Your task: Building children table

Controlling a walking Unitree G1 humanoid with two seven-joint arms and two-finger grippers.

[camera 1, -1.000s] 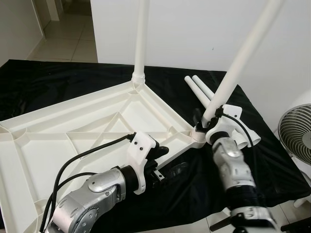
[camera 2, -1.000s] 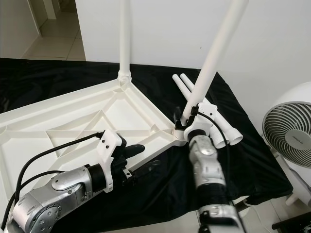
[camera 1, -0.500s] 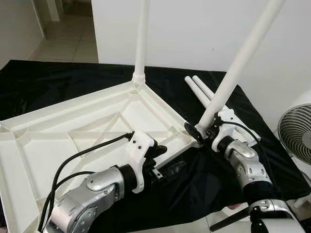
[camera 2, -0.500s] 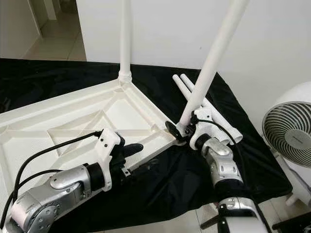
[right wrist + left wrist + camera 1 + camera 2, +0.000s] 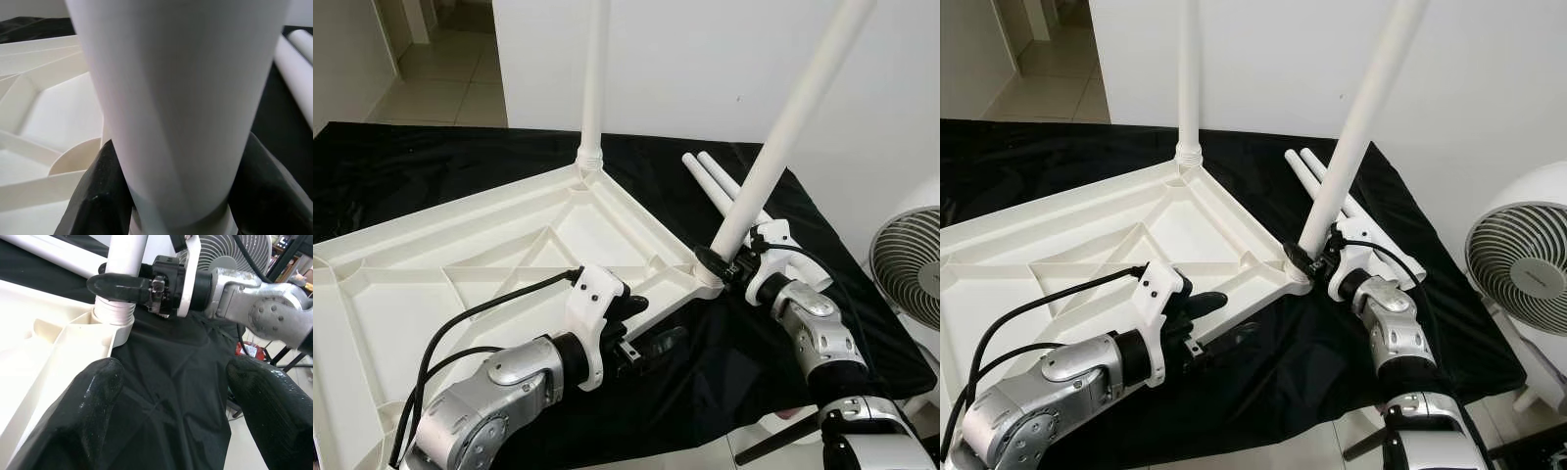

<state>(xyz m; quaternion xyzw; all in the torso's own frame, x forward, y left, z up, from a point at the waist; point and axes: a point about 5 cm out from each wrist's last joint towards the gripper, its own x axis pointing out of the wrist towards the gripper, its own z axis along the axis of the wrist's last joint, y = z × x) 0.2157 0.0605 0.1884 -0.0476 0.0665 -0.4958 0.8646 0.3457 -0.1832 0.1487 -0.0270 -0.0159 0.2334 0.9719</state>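
where right tool (image 5: 713, 262) clamps — smooth white tube (image 5: 783, 137)

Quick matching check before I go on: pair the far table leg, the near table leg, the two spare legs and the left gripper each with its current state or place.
Things:
1. far table leg
2. near table leg
3. spare legs
4. left gripper

States:
A. lying on the black cloth
B. open, at the tabletop's near edge
C. standing free in its corner socket
D. clamped at its base by the right gripper

Pairs: 1-C, 2-D, 3-A, 4-B
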